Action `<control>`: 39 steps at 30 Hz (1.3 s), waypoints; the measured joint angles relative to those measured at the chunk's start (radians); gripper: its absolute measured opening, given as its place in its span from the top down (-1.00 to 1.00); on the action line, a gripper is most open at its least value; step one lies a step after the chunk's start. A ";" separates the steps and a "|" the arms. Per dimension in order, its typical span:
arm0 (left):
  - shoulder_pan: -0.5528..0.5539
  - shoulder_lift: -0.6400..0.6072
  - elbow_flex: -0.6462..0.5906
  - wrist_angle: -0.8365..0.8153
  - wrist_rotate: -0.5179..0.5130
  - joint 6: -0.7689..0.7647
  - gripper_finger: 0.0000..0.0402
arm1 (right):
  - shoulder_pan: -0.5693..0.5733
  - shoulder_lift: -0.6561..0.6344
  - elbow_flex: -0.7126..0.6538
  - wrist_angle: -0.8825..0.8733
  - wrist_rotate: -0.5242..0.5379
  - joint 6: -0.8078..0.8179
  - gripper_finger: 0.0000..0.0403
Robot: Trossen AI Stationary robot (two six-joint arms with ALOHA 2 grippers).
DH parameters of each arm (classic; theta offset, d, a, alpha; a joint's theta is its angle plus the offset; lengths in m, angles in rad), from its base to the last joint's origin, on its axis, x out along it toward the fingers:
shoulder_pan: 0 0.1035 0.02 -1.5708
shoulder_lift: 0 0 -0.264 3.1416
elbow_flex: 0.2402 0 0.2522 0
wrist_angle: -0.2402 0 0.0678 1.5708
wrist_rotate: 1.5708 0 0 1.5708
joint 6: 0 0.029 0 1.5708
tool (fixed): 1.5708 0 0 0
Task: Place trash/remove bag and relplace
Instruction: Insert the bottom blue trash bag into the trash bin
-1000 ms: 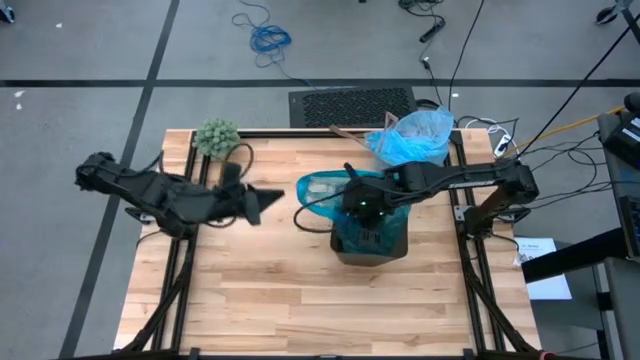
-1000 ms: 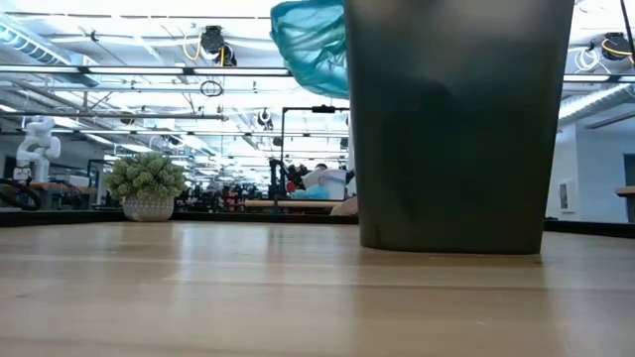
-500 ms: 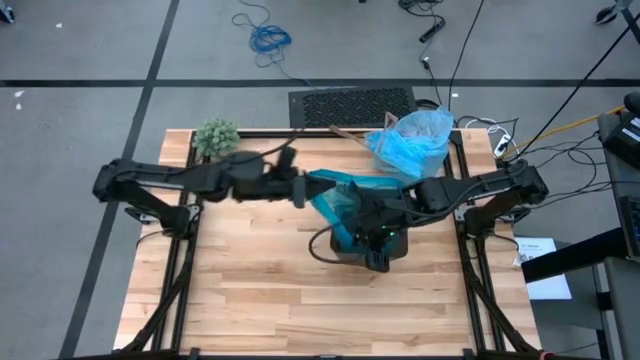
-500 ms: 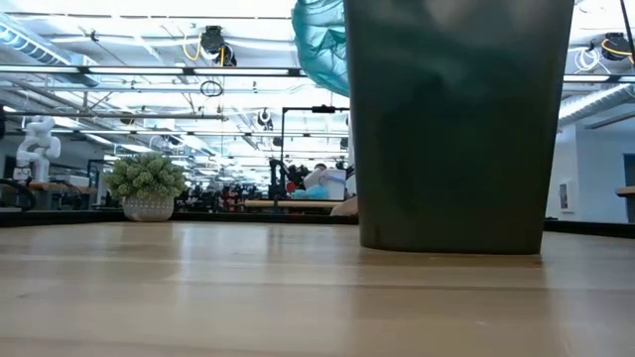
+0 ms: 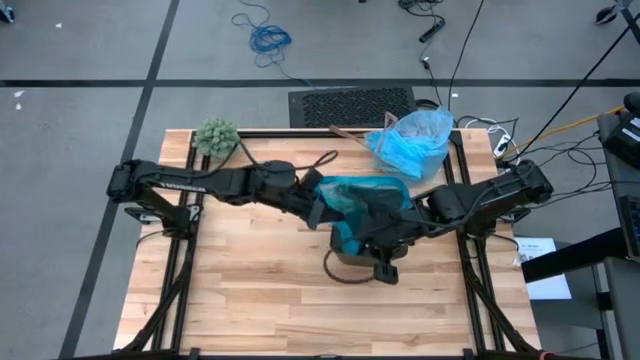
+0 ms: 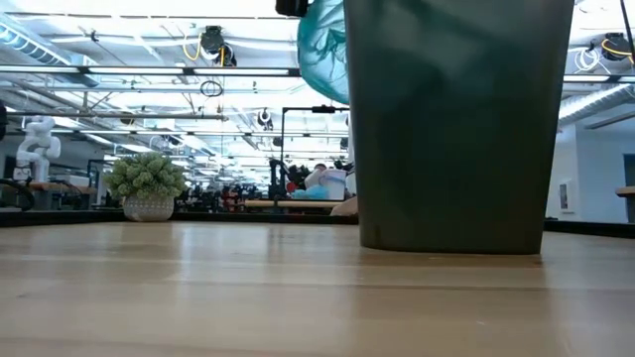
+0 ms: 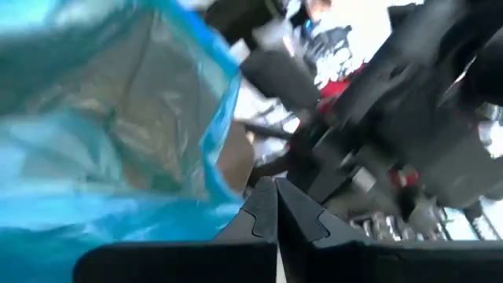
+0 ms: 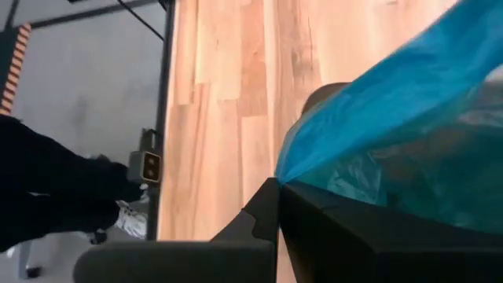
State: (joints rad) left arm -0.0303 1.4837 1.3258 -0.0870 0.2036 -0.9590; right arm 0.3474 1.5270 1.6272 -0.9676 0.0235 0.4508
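**Me:** Pinching at the dark bin (image 6: 456, 129) from both sides. My left gripper (image 7: 276, 196) comes in from the left and my right gripper (image 8: 277, 192) from the right. Both sit at the teal-green bag (image 5: 355, 195) bunched over the bin's mouth.

**Spotter:** What are your fingers doing?

**Me:** My right fingers (image 8: 259, 224) are clenched, and the teal film fans out straight from their tips, so I've got its edge nipped. My left fingers (image 7: 259, 224) are pressed tight together too. The plastic's edge comes right up beside the tips, but I can't tell if any of it is caught between them.

**Spotter:** And the sky-blue bag?

**Me:** The light blue bag (image 5: 410, 140) lies crumpled at the far right corner of the table (image 5: 250, 290), well apart from both my grippers and touching neither.

**Spotter:** Anything else up there?

**Me:** A fuzzy green plant (image 5: 216, 135) stands at the far left corner. From table height, the bin stands upright on the wood, with the teal plastic puffing out past its upper left edge.
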 joint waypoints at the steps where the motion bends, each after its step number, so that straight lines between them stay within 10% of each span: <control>1: -0.006 0.000 0.000 -0.012 0.006 -0.001 1.00 | 0.004 -0.008 0.001 0.000 0.007 0.008 1.00; 39: -0.169 -0.091 0.002 -0.041 -0.061 0.004 1.00 | 0.178 0.145 0.132 -0.122 0.104 0.115 1.00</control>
State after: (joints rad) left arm -0.1997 1.3931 1.3274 -0.1279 0.1423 -0.9546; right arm 0.5259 1.6722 1.7596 -1.0901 0.1276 0.5659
